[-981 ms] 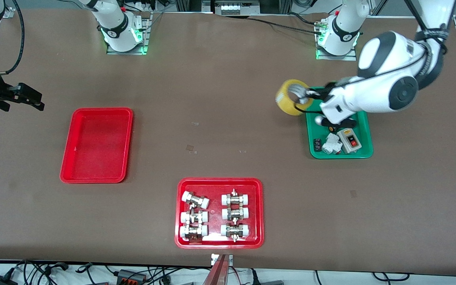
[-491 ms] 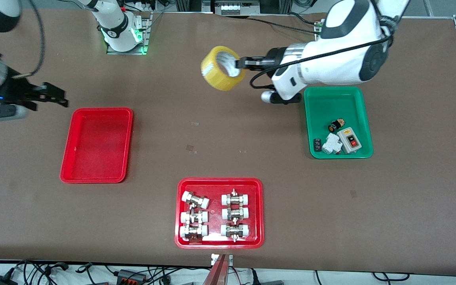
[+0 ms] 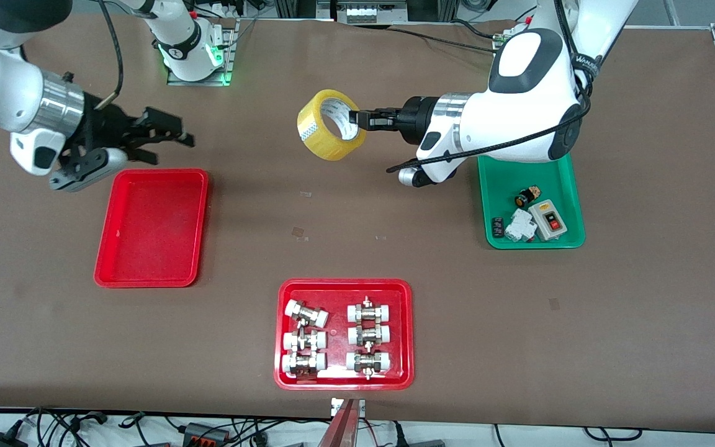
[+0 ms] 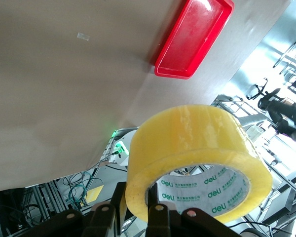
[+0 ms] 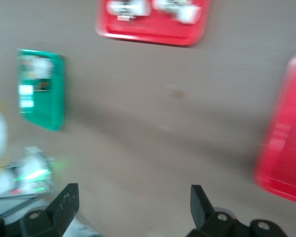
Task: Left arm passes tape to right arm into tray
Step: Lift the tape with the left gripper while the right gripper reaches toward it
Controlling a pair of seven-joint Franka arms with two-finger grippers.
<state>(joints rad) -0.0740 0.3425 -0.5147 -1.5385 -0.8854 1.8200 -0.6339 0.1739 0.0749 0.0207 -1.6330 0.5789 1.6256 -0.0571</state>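
The yellow tape roll hangs in the air over the table's middle, gripped by its rim. My left gripper is shut on the tape, one finger inside the white core and one outside. In the left wrist view the tape fills the foreground above my left gripper. My right gripper is open and empty, in the air over the bare table beside the plain red tray, pointing toward the tape. The right wrist view shows its spread fingers and the red tray.
A red tray of white-capped metal fittings lies near the front camera. A green tray with small electrical parts lies toward the left arm's end, under that arm's elbow. The arm bases stand at the table's robot side.
The left arm has carried the tape from over the green tray to over the table's middle. The right arm has swung in from the table's end toward the tape.
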